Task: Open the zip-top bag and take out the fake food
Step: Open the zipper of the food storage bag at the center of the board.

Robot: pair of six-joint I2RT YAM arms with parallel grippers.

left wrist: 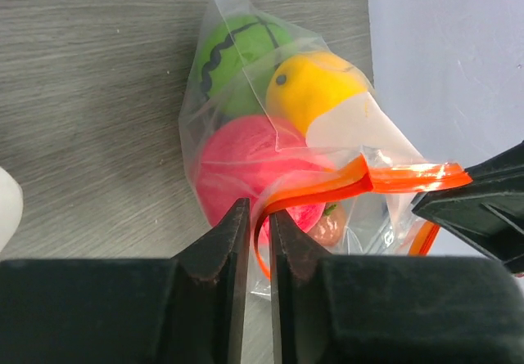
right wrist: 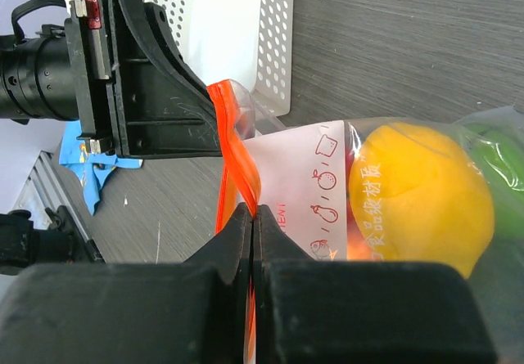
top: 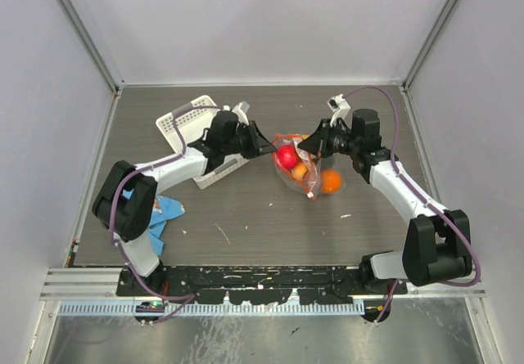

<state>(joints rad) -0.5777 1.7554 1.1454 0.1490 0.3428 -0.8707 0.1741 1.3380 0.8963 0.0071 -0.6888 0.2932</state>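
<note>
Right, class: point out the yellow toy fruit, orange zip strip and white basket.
yellow toy fruit (left wrist: pixel 315 90), left wrist view, its rounded front.
orange zip strip (left wrist: pixel 409 177), left wrist view, its stretched middle.
white basket (right wrist: pixel 277 37), right wrist view, perforated wall.

the grey wood-grain table (top: pixel 246 217) carries a white perforated basket (top: pixel 184 123) at ten o'clock, a blue cloth (top: pixel 168 209) at eight o'clock, and the zip-top bag (top: pixel 307 186) of fake food (top: pixel 330 182) just right of centre.

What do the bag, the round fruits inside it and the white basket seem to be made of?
The zip-top bag: thin clear plastic film, glossy, creased, contents showing through. The fake food: probably moulded plastic, smooth, faint sheen. The basket: likely rigid white plastic, with even rows of holes.
</note>
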